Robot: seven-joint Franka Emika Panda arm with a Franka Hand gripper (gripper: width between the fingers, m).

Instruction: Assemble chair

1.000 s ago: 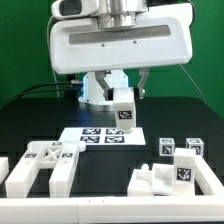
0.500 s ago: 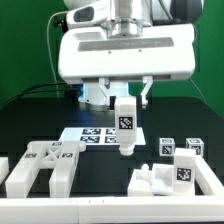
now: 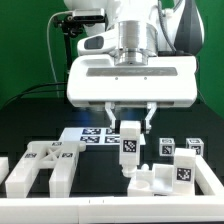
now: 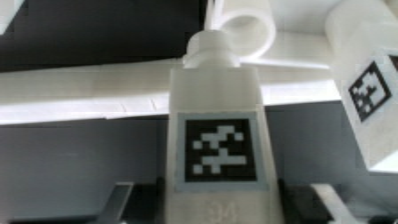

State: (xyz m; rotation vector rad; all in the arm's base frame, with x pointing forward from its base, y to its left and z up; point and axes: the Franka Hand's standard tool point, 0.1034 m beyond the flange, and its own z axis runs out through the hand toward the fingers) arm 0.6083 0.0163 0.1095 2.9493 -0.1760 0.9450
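1. Farthest on the exterior view's left, a white frame piece [image 3: 40, 165] of the chair lies flat on the black table [image 3: 30, 128]. It is well apart from the arm, so I judge it to be in no danger.
2. Next comes the marker board [image 3: 92, 135], behind the work and partly hidden by the arm. It does not look to be in the way.
3. In the middle, the gripper [image 3: 129, 126] has its jaws closed on the upper part of a tagged leg [image 3: 129, 152]. The leg hangs upright and clear of the table, with its lower end just beside the near corner of the seat block [image 3: 160, 182].
4. In the wrist view, the leg's rounded tip points toward a white part with a ring-shaped lug [image 4: 244, 30]. I cannot tell whether the tip is lined up with any socket.
5. My main worry is a slight offset. If I lower the leg off-centre, the tip would land on the block's edge, and the loose block could slide or tip.
6. The grip is high on the leg, so a sideways push at the tip could twist the leg in the jaws or jam it crooked.
7. On the exterior view's right, two small tagged pieces [image 3: 167, 147] stand behind the block. A shoved block could knock them over.
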